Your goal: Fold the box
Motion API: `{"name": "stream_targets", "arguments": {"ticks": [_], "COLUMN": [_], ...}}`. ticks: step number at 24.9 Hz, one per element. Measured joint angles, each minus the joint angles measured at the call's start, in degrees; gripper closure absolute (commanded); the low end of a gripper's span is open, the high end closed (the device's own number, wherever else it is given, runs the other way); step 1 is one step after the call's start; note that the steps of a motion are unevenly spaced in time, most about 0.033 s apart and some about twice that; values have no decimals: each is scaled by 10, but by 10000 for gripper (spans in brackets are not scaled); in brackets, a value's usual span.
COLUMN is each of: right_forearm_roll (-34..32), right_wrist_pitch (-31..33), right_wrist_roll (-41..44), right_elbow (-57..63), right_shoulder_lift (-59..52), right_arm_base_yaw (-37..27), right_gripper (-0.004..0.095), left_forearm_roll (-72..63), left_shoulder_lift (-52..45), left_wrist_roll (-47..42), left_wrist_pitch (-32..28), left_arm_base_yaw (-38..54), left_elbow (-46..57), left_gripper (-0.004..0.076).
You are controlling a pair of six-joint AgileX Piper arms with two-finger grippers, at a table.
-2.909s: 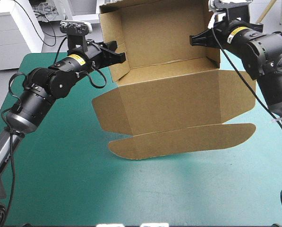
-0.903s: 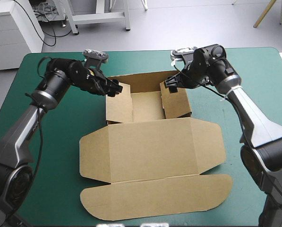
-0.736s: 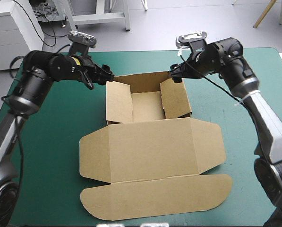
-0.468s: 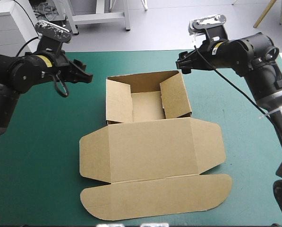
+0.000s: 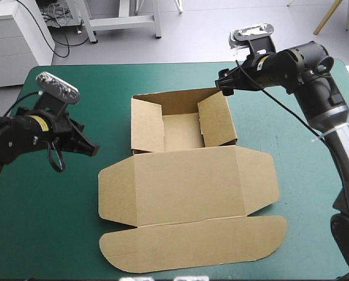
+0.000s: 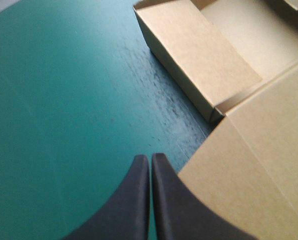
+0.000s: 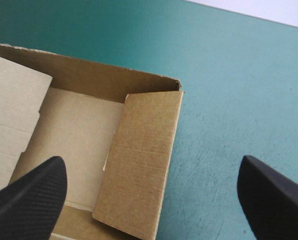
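Nearest the table's front edge, the brown box [image 5: 189,193] lies open on the teal-green cover [image 5: 57,234]. Its long tuck flap with rounded ends lies flat closest to the front. Beyond that flap the broad lid panel also lies flat, with a small side flap spread out at each end.

Farther back, joined to the lid along a crease, the tray part of the box stands near the middle of the table with all four walls raised. The bare floor of the tray shows inside. The left and right walls each have an inner panel folded down into the tray.

To the left of the box, level with the crease where lid meets tray, is the left gripper [image 5: 91,150]. It is over bare cover and apart from the board. Its black fingers [image 6: 134,200] are pressed together into one pointed arch and hold nothing. Its wrist view shows the tray's left wall ahead and the lid's edge just beside it.

Farthest back, the right gripper [image 5: 225,89] is at the tray's far right corner, raised above it. Its jaws are spread wide and empty. In its wrist view the tray's right wall and bare cover show between them.
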Motion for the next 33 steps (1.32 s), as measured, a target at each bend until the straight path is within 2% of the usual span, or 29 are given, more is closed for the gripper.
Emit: {"name": "stream_targets", "arguments": {"ticks": [9,12,14,16,17,19,21,33], "right_forearm_roll": [0,0,2,7,11,19,20,26], "right_wrist_pitch": [14,13,12,11,11,9,7,-25], "right_wrist_roll": [7,7,7,7,7,7,7,-5], "right_elbow": [1,1,1,2,2,2,2,2], "right_shoulder_lift": [110,167,198,223,229,240,241,217], "right_arm_base_yaw": [0,0,0,0,0,0,0,-20], "right_gripper": [60,126,235,397,554,771,930,927], "left_forearm_roll": [-22,-23,-23,-23,-23,-23,-22,-21], "left_shoulder_lift": [-90,-116,-126,-128,-128,-128,-128,-128], "left_wrist_roll": [-11,-31,-39,-41,-41,-43,-43,-44], "left_wrist_pitch": [-67,-83,-92,-95,-95,-95,-96,-98], "left_arm_base_yaw": [0,0,0,0,0,0,0,0], "left_elbow": [225,287,314,324,326,328,328,328], "left_gripper": [734,734,734,734,734,734,734,734]}}
